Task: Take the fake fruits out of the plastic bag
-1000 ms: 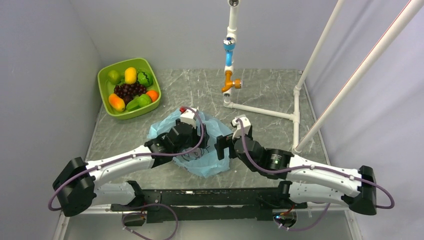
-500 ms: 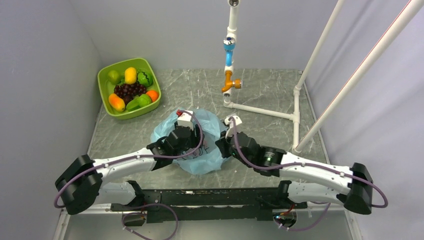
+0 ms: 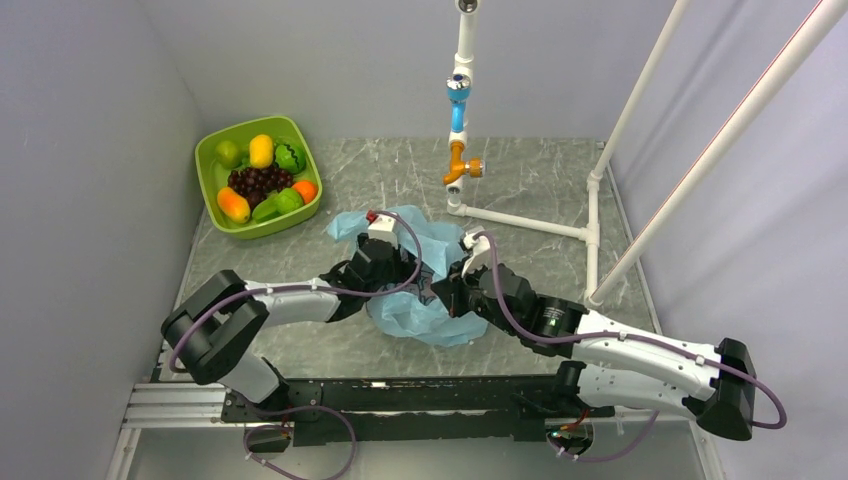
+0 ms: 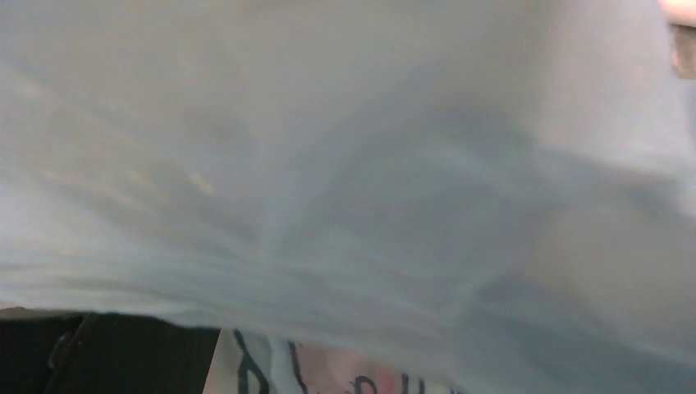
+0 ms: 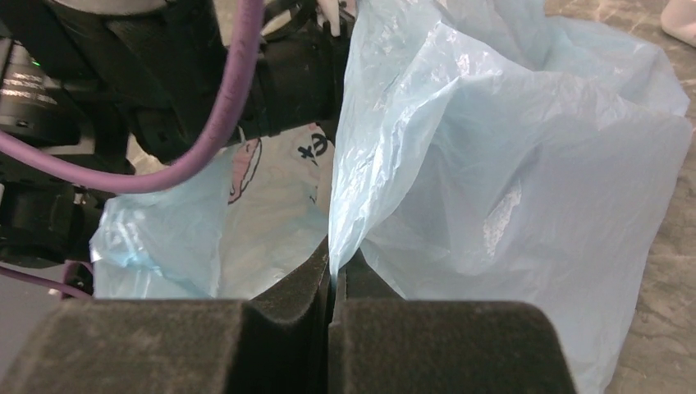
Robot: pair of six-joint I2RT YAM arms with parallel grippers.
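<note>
The left arm [image 3: 290,298] lies low, forearm running toward 3 o'clock, and the left gripper [image 3: 398,274] has its jaws hidden in every view. The right arm [image 3: 620,345] stretches toward 10 o'clock, and the right gripper [image 5: 332,261] has its jaws pressed together on a fold of the plastic bag [image 5: 509,164]

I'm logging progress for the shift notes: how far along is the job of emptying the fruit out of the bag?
Done: several fake fruits lie in the green tub. In hand: the right hand is shut on a fold of the plastic bag; the left hand is at the bag, plastic covering its camera. Left: no fruit shows in the bag, but its inside is hidden, so that's unsettled.
</note>
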